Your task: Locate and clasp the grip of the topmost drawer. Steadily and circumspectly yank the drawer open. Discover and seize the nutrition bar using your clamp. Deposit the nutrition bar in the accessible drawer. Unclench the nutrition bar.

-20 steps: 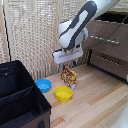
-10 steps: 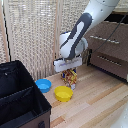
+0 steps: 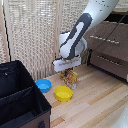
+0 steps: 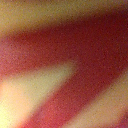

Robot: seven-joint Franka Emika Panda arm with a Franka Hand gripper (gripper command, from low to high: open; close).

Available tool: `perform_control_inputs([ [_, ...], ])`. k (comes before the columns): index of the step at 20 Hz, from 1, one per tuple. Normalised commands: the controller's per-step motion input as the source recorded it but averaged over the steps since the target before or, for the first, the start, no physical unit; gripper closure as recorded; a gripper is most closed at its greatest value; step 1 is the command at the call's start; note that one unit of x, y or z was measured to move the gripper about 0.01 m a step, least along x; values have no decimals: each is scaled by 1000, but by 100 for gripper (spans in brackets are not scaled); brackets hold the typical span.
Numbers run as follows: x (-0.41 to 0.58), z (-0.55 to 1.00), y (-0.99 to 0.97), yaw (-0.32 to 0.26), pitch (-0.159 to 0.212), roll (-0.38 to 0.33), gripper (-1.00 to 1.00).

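A black fabric bin [image 3: 20, 97] sits nearest. Beyond it, a yellow bowl [image 3: 63, 93] and a blue bowl [image 3: 43, 85] rest on the wooden floor [image 3: 95, 100]. The crinkly orange-and-yellow nutrition bar [image 3: 69, 78] stands upright just behind the yellow bowl, directly under the white-grey clamp [image 3: 67, 67]; its finger spacing cannot be told. The wrist view is a red-and-yellow blur. Farthest, the dark wood dresser's topmost drawer [image 3: 107, 39] appears open.

- The exterior view looks from above and in front, across the wooden floor [image 3: 95, 102] toward the far blinds [image 3: 35, 40].
- The wrist view sits so near the nutrition bar [image 4: 64, 64] that only blurred red and yellow show; both views share it.
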Motion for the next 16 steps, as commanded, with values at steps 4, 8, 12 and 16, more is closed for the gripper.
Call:
perform_control_inputs([
  [4, 31, 707, 11, -130, 84, 13, 100],
  [8, 129, 984, 61, -129, 74, -17, 100],
  [12, 165, 1000, 115, -122, 54, -16, 100],
  [16, 219, 1000, 251, -129, 23, -35, 100],
])
